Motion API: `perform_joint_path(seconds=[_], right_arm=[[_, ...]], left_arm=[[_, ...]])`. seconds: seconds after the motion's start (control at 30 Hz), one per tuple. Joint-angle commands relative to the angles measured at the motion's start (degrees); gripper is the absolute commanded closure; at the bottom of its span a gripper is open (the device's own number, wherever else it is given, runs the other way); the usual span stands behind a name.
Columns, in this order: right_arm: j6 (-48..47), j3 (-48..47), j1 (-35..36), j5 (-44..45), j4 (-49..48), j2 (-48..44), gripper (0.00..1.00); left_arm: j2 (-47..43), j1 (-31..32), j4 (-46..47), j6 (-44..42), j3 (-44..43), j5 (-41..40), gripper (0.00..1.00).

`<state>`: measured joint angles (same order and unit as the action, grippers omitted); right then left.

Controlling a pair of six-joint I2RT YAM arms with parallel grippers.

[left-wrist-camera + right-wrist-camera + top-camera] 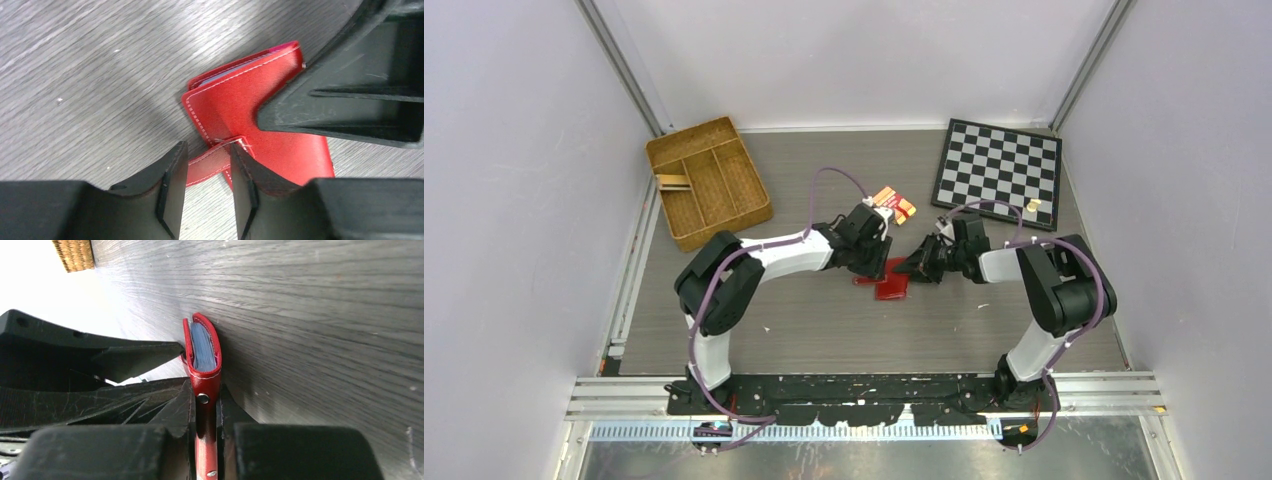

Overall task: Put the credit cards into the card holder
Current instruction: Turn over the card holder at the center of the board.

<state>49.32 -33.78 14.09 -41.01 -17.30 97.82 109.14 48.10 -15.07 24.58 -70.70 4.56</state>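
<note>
The card holder (891, 287), a red leather wallet, lies folded on the table between both arms. In the right wrist view it stands on edge, with bluish sleeves showing at its open end (203, 347). My right gripper (206, 390) is shut on its snap-stud edge, one finger on each cover. My left gripper (207, 150) is open. Its fingers (170, 185) straddle the wallet's snap tab (212, 162), which crosses the gap between them. I cannot pick out the credit cards for certain. A tan flat piece (672, 182) lies in the wicker tray, too small to name.
An orange-and-red banded pack (894, 204) lies just behind the left gripper (876, 265). A brown wicker divided tray (707, 180) sits at the back left. A chessboard (997, 172) at the back right has a small tan object (1032, 205) on it.
</note>
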Motion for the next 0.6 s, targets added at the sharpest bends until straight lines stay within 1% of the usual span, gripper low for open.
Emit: perform_joint_path(seconds=[0.0,0.03,0.13,0.2,0.3,0.4,0.47,0.57], right_arm=[[-3.92,-5.44,1.05,7.06,14.49,-5.94,0.97],[-6.52,-7.56,1.04,9.02,21.73,-7.88,0.99],[-13.93,-14.94,1.16,19.77,39.66,-13.33,1.00],[-17.84,-20.46,1.62,26.43,49.48,-15.20,0.99],[-21.69,-28.15,3.62,37.12,62.47,-15.05,0.99],[-21.25,-34.63,8.26,52.99,72.93,-12.94,0.99],[-19.35,-37.56,12.73,61.45,77.44,-11.30,0.99],[-15.46,-40.28,16.71,67.88,80.24,-8.31,1.00]], left_arm=[[-3.68,-1.77,0.73,1.08,3.26,0.63,0.53],[-5.60,-2.57,0.89,1.35,4.19,0.55,0.49],[-12.37,-4.99,1.08,2.24,7.38,0.75,0.38],[-16.86,-6.68,0.19,2.27,9.20,1.12,0.33],[-22.80,-9.20,-2.29,1.48,11.45,1.45,0.29],[-27.51,-11.92,-4.81,0.95,13.55,2.41,0.26],[-30.67,-13.57,-5.73,0.70,15.00,3.49,0.24],[-34.08,-15.40,-6.23,0.18,17.33,4.68,0.22]])
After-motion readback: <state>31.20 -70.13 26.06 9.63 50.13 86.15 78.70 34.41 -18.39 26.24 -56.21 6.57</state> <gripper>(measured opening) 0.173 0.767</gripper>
